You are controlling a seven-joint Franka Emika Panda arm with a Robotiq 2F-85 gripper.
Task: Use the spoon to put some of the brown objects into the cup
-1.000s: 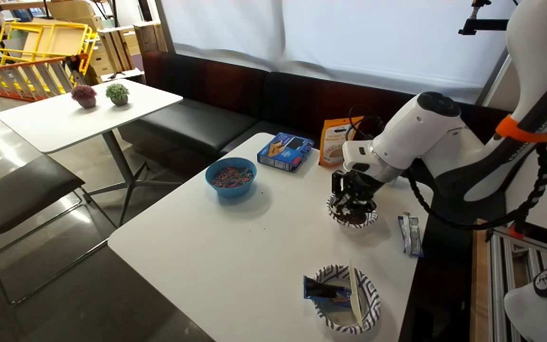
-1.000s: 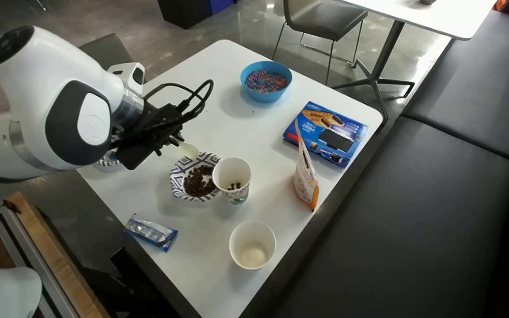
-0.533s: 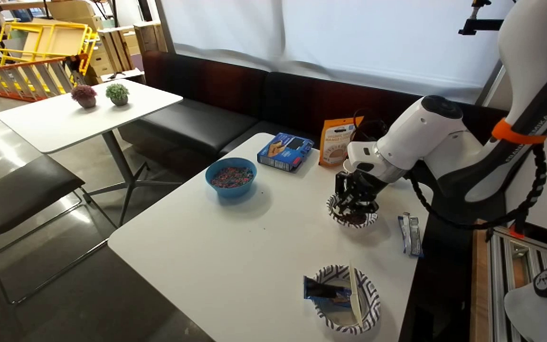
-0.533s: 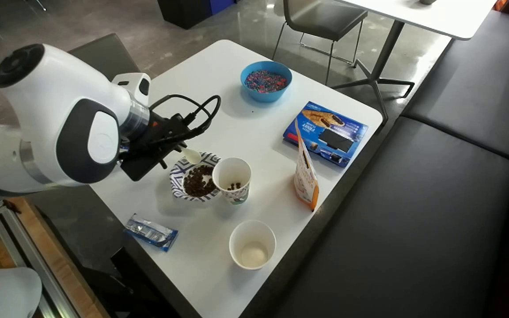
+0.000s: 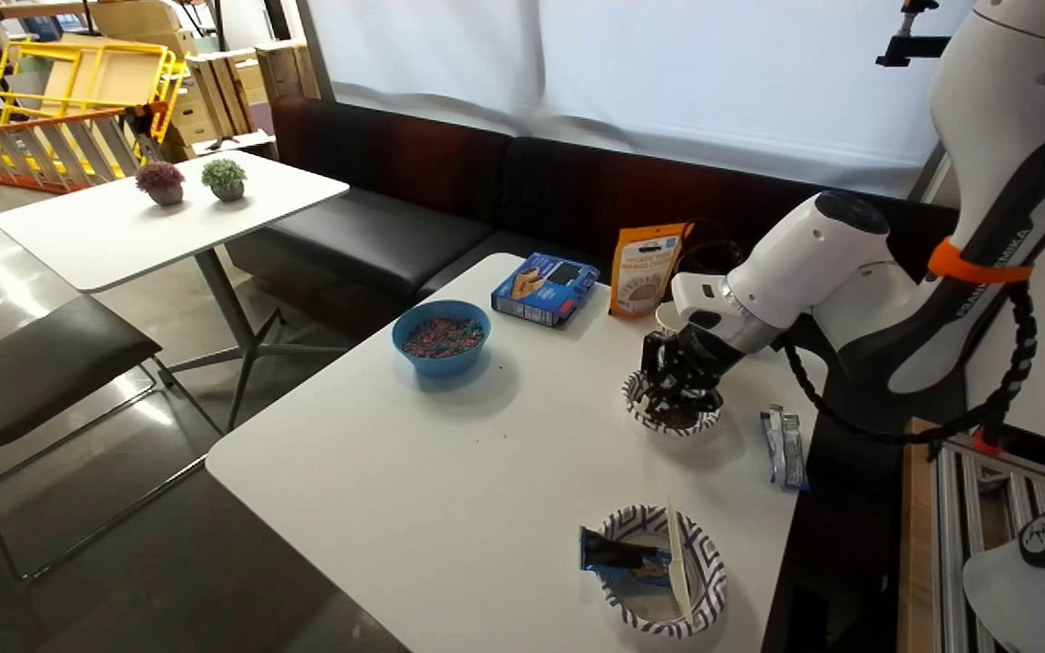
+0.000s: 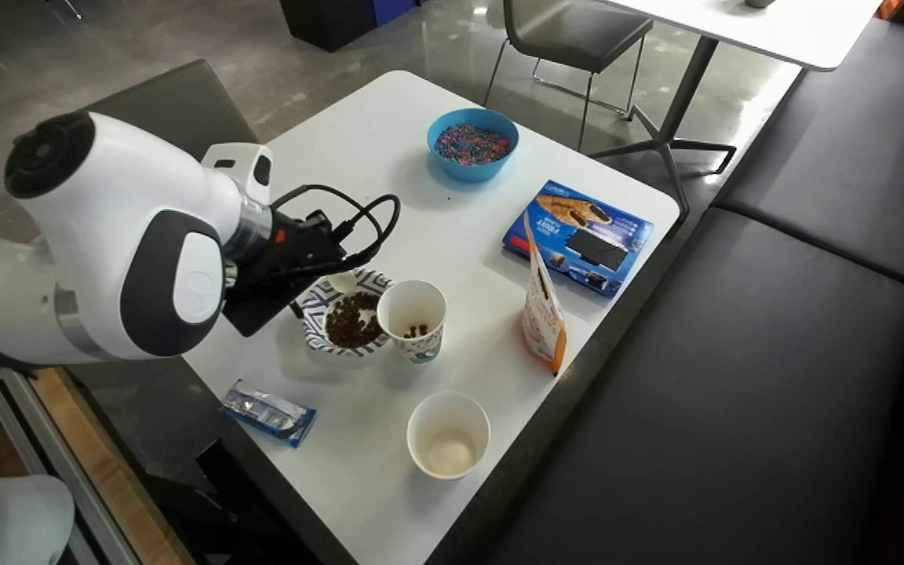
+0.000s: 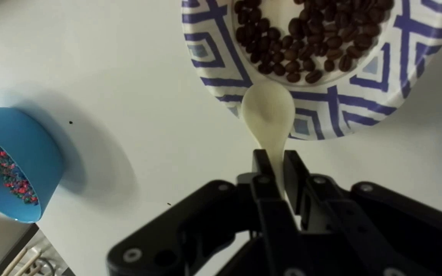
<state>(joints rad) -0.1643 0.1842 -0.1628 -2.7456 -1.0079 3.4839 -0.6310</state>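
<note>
Spoon point(image 7: 272, 134) pinched in our tool point(image 7: 276, 155), we hold its head, in the wrist view, over the seven-o'clock rim of the patterned bowl point(image 7: 384, 92) bearing brown beans point(image 7: 334, 42).

Underfoot: glossy, mottled concrete-grey floor point(image 5: 250, 562).
Glare: white streaks point(image 5: 7, 281) across it in both exterior views.
Along the back: long black padded bench point(image 5: 386, 240) with a tall dark backrest point(image 5: 595, 177), tinged reddish-brown.
Above that: bright white, faintly creased sheet point(image 5: 713, 91).
Foreground: white round-cornered table point(image 5: 450, 481).
Well apart from it: second white table point(image 5: 78, 231) on a dark metal pedestal point(image 5: 230, 299), bearing a purple-red potted plant point(image 5: 161, 180) and a green potted plant point(image 5: 226, 178).
Near that: dark grey chair point(image 5: 42, 367) on thin metal legs.
Far corner: silver-and-orange ladder point(image 5: 60, 150) lying on its side, yellow metal frame point(image 5: 90, 82), pale wooden crates point(image 5: 223, 100).
Upper edge, in an exterior view: black-and-blue boxy block point(image 6: 334, 23), cut off.
</note>
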